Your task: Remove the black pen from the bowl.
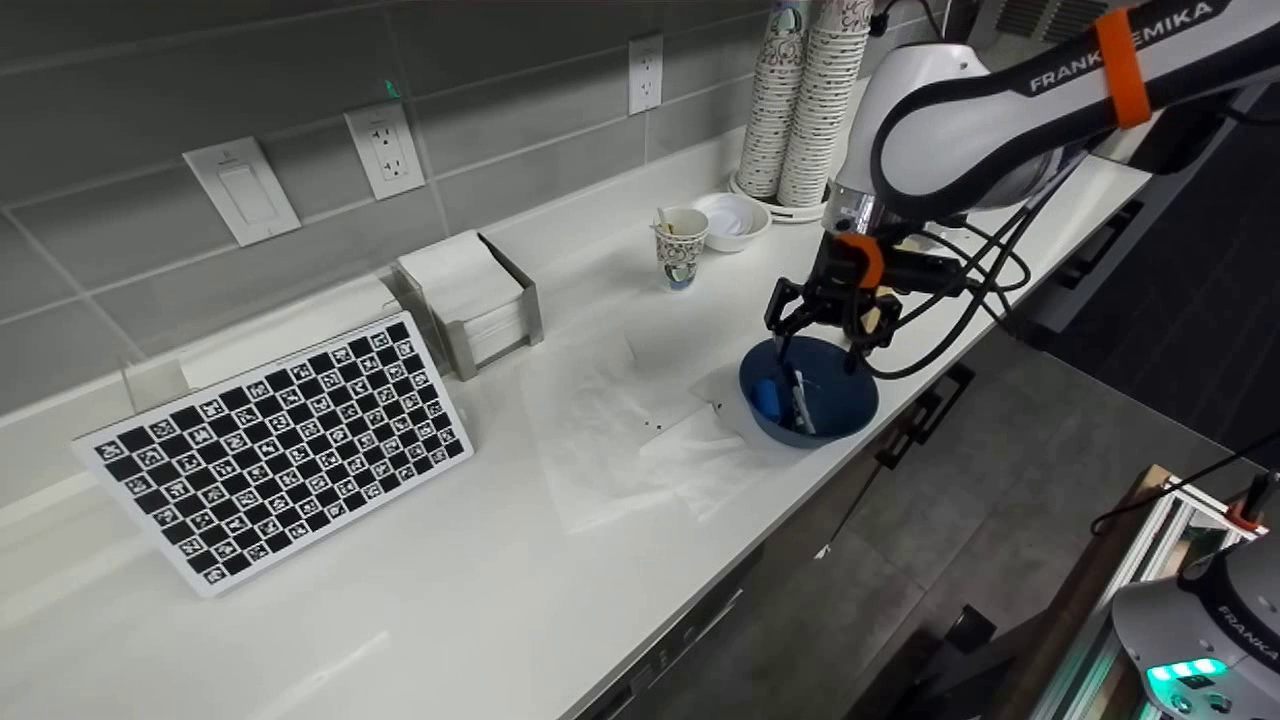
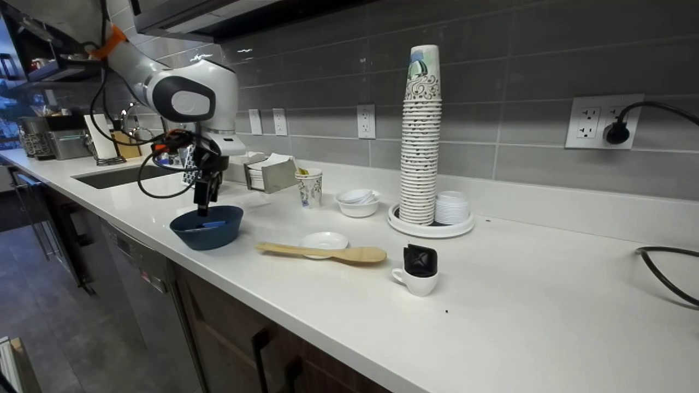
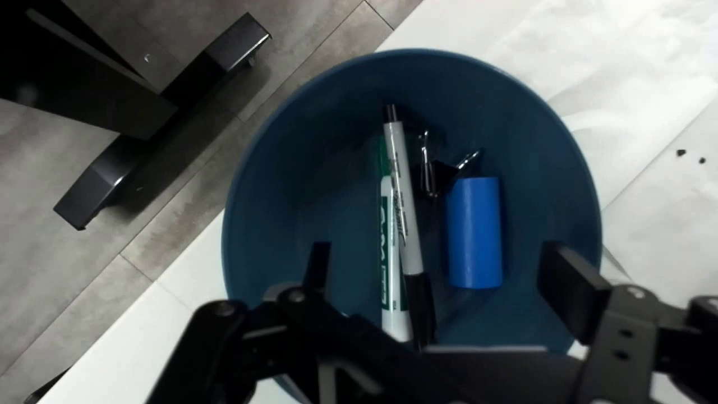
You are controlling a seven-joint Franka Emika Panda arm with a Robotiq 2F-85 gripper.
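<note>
The blue bowl (image 3: 314, 185) stands near the counter's front edge and also shows in both exterior views (image 1: 845, 405) (image 2: 213, 238). In the wrist view the black pen (image 3: 404, 196), a marker with a grey barrel, black cap and black end, lies in it. It rests partly over a white and green marker (image 3: 387, 247). A blue cylinder (image 3: 475, 233) and a black binder clip (image 3: 429, 174) lie beside it. My gripper (image 3: 443, 275) is open above the bowl, one finger on each side of the pen and cylinder, holding nothing. In an exterior view it points down at the bowl (image 1: 820, 355).
A wooden utensil (image 2: 322, 251), a small white dish (image 2: 324, 240) and a white cup (image 2: 419, 283) sit on the counter. A patterned cup (image 1: 680, 250), stacked cups (image 1: 800, 120), a napkin holder (image 1: 490, 310) and a checkered board (image 1: 290, 450) stand towards the wall.
</note>
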